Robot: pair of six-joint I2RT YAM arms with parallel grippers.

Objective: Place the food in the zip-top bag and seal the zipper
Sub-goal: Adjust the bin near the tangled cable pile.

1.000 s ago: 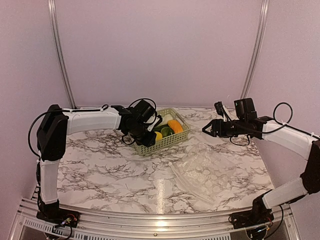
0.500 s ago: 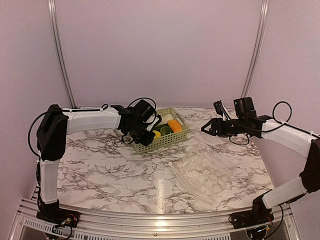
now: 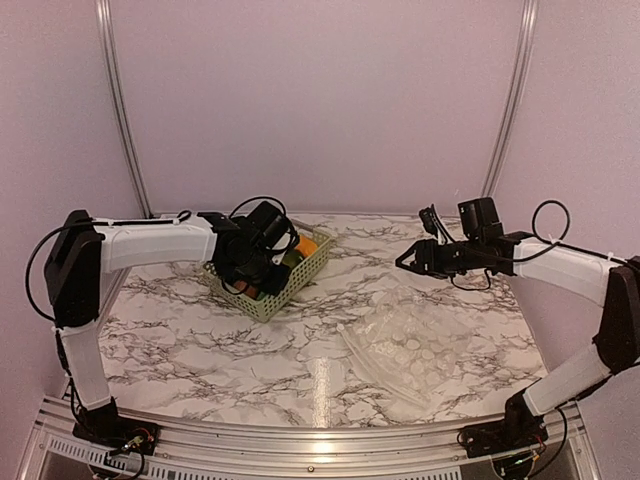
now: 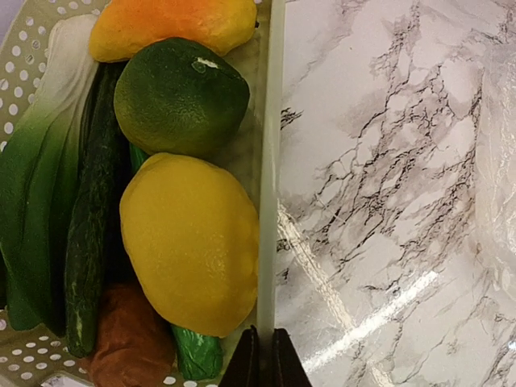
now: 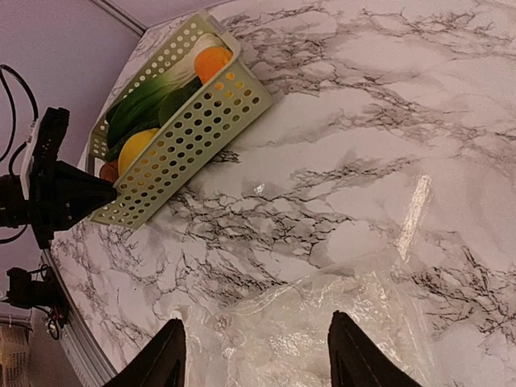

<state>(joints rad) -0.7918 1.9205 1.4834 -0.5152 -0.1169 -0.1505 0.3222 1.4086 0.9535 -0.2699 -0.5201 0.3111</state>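
My left gripper [image 4: 262, 360] pinches the basket [image 5: 193, 133] wall far left, food [image 4: 189, 242] inside, and my right gripper [image 5: 256, 359] hangs spread above the zip-top bag [image 3: 410, 345] near right; I judge the thin-rim hold may slip, spilling food.

The food is heaped in a pale green basket [image 4: 270, 161]: bok choy [image 4: 32, 185], long green pieces [image 4: 93, 226], a yellow lemon [image 4: 189, 242], a round green fruit [image 4: 179, 97], an orange piece [image 4: 173, 24] and a reddish-brown one [image 4: 129, 347]. The clear dotted bag [image 3: 415, 345] is laid flat and crinkled, apart from the basket, with its zipper [image 3: 370, 368] seen along the near left edge.
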